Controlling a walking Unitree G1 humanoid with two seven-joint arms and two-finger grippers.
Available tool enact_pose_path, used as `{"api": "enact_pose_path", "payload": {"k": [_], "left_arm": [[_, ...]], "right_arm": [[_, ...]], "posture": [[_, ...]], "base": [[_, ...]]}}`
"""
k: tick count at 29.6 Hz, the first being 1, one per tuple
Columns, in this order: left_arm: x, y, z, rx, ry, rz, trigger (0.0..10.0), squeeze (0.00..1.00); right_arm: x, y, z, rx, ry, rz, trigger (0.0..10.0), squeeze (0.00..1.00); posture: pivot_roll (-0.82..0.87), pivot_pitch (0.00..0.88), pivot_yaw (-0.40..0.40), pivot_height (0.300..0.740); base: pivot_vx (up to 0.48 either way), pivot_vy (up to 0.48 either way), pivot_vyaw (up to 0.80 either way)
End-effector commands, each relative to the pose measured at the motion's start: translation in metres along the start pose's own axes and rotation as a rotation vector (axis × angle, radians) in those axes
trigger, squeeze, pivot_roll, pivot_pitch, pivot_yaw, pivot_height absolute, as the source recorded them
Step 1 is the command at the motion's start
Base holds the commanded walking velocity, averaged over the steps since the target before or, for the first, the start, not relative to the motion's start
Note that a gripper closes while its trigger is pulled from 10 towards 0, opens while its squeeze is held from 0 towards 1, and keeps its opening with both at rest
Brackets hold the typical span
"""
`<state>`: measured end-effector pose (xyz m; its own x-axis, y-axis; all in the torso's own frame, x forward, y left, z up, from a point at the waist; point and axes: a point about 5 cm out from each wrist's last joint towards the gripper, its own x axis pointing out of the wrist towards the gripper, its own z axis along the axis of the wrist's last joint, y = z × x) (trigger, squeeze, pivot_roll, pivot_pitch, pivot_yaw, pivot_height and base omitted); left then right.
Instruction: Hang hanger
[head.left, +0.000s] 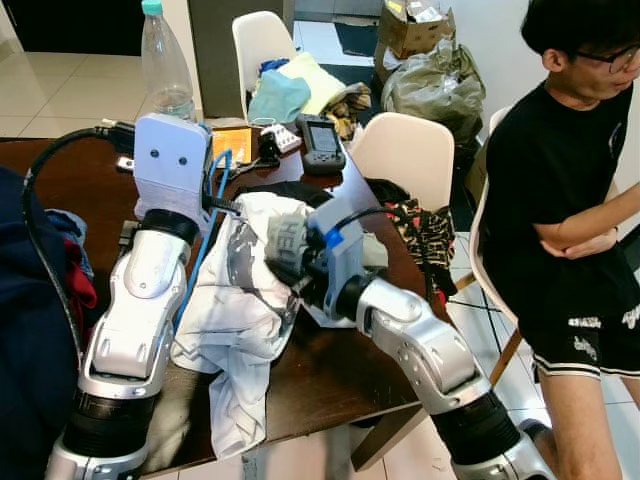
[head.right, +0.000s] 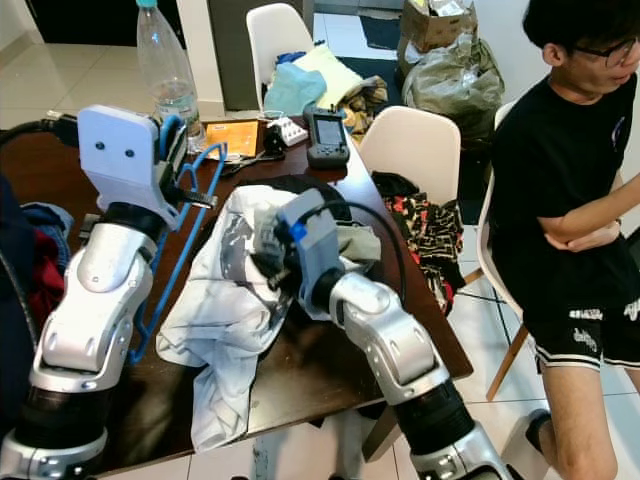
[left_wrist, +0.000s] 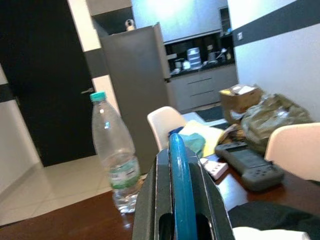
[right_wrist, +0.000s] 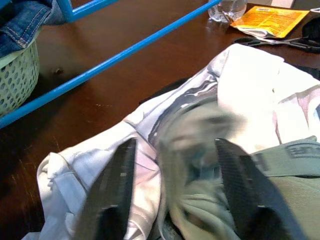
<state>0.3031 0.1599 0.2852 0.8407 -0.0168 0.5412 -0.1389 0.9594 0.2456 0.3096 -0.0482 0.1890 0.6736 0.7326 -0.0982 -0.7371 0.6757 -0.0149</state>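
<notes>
Holding: left gripper (left_wrist: 182, 200) is clamped on the blue hanger (head.right: 185, 215), raised above the table's (head.left: 330, 375) far-left part.
Hanger: it slopes down from the fingers along the left arm toward the table's near edge; in the right wrist view its blue bars (right_wrist: 100, 62) cross over bare wood.
Right gripper: (right_wrist: 172, 192) it sits low over the shirt (head.left: 235, 320), fingers spread apart, a bunched fold of grey-green cloth between them; whether they touch it I cannot tell, as the cloth is blurred.
Shirt: white with grey print, crumpled mid-table, one end hanging over the near edge.
Bottle: (head.left: 165, 65) clear, teal cap, upright at the far edge, behind the left gripper.
Packet: (head.left: 232, 142) orange, flat, just beside the bottle.
Device: (head.left: 322, 143) grey handheld, near the far-right corner.
Basket: (right_wrist: 17, 75) pale green, holding denim, on the table's left.
Chairs: one white chair (head.left: 410, 155) by the right edge with dark patterned cloth draped beside it; another (head.left: 262, 40) beyond, piled with clothes.
Person: (head.left: 565, 210) seated right, arms folded, black shirt and shorts.
</notes>
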Motion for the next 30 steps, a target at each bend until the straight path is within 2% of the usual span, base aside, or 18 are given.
{"api": "enact_pose_path", "payload": {"k": [1, 9, 11, 13, 14, 15, 16, 17, 18, 20, 21, 22, 23, 24, 25, 26, 29, 30], "left_arm": [[0.002, 0.007, -0.003, 0.027, 0.01, 0.026, 10.0, 0.0], [0.006, 0.008, -0.001, 0.02, -0.001, 0.016, 10.0, 0.0], [0.009, 0.009, 0.0, -0.014, -0.003, 0.011, 10.0, 0.0], [0.015, 0.008, 0.006, -0.126, -0.026, -0.04, 10.0, 0.0], [0.015, 0.008, 0.006, -0.126, -0.026, -0.04, 10.0, 0.0], [0.02, 0.004, 0.017, -0.246, -0.065, -0.116, 10.0, 0.0], [0.026, -0.002, 0.035, -0.387, -0.141, -0.273, 10.0, 0.0], [0.026, -0.002, 0.035, -0.387, -0.141, -0.273, 10.0, 0.0], [0.028, -0.004, 0.043, -0.434, -0.169, -0.36, 10.0, 0.0], [0.028, -0.006, 0.046, -0.452, -0.181, -0.408, 10.0, 0.0], [0.026, -0.008, 0.047, -0.482, -0.17, -0.515, 10.0, 0.0], [0.022, -0.009, 0.043, -0.524, -0.112, -0.65, 10.0, 0.0], [0.022, -0.009, 0.043, -0.524, -0.112, -0.65, 10.0, 0.0], [0.018, -0.008, 0.04, -0.523, -0.085, -0.74, 10.0, 0.0], [0.018, -0.008, 0.04, -0.523, -0.085, -0.74, 10.0, 0.0], [0.014, -0.004, 0.035, -0.56, -0.038, -0.824, 10.0, 0.0], [0.013, 0.001, 0.032, -0.555, -0.024, -0.864, 10.0, 0.0], [0.012, 0.005, 0.031, -0.556, -0.011, -0.915, 10.0, 0.0]], "right_arm": [[-0.009, -0.007, 0.006, 0.024, -0.044, -0.012, 10.0, 1.0], [-0.024, -0.025, 0.023, 0.06, -0.141, -0.001, 10.0, 1.0], [-0.032, -0.037, 0.031, 0.077, -0.185, -0.015, 10.0, 1.0], [-0.046, -0.055, 0.043, 0.097, -0.248, -0.052, 10.0, 1.0], [-0.046, -0.055, 0.043, 0.097, -0.248, -0.052, 10.0, 1.0], [-0.052, -0.064, 0.046, 0.096, -0.264, -0.091, 10.0, 1.0], [-0.057, -0.075, 0.048, 0.085, -0.273, -0.152, 10.0, 0.93], [-0.057, -0.075, 0.048, 0.085, -0.273, -0.152, 10.0, 0.93], [-0.059, -0.079, 0.049, 0.083, -0.28, -0.176, 10.0, 0.32], [-0.06, -0.081, 0.05, 0.083, -0.284, -0.187, 10.0, 0.32], [-0.066, -0.086, 0.054, 0.057, -0.296, -0.199, 10.0, 0.0], [-0.079, -0.095, 0.063, 0.014, -0.325, -0.205, 10.0, 0.0], [-0.079, -0.095, 0.063, 0.014, -0.325, -0.205, 10.0, 0.0], [-0.092, -0.102, 0.071, -0.027, -0.354, -0.198, 10.0, 0.0], [-0.092, -0.102, 0.071, -0.027, -0.354, -0.198, 10.0, 0.0], [-0.11, -0.108, 0.083, -0.089, -0.381, -0.171, 10.0, 0.0], [-0.124, -0.111, 0.09, -0.144, -0.393, -0.139, 10.0, 0.0], [-0.141, -0.115, 0.097, -0.202, -0.385, -0.115, 10.0, 0.0]], "posture": [[0.14, 0.137, -0.066, 0.74], [0.14, 0.136, -0.065, 0.74], [0.14, 0.134, -0.065, 0.74], [0.14, 0.131, -0.066, 0.74], [0.14, 0.131, -0.066, 0.74], [0.14, 0.129, -0.066, 0.74], [0.14, 0.128, -0.064, 0.74], [0.14, 0.128, -0.064, 0.74], [0.15, 0.125, -0.062, 0.74], [0.15, 0.125, -0.062, 0.74], [0.15, 0.123, -0.055, 0.74], [0.15, 0.123, -0.051, 0.74], [0.15, 0.123, -0.051, 0.74], [0.15, 0.123, -0.05, 0.74], [0.15, 0.123, -0.05, 0.74], [0.15, 0.122, -0.049, 0.74], [0.15, 0.122, -0.049, 0.74], [0.15, 0.124, -0.05, 0.74]], "base": [[0.0, 0.0, 0.0], [0.0, 0.0, 0.0], [0.0, 0.0, 0.0], [0.0, 0.0, 0.0], [0.0, 0.0, 0.0], [0.0, 0.0, 0.0], [0.0, 0.0, 0.0], [0.0, 0.0, 0.0], [0.0, 0.0, 0.0], [0.0, 0.0, 0.0], [0.0, 0.0, 0.0], [0.0, 0.0, 0.0], [0.0, 0.0, 0.0], [0.0, 0.0, 0.0], [0.0, 0.0, 0.0], [0.0, 0.0, 0.0], [0.0, 0.0, 0.0], [0.0, 0.0, 0.0]]}}
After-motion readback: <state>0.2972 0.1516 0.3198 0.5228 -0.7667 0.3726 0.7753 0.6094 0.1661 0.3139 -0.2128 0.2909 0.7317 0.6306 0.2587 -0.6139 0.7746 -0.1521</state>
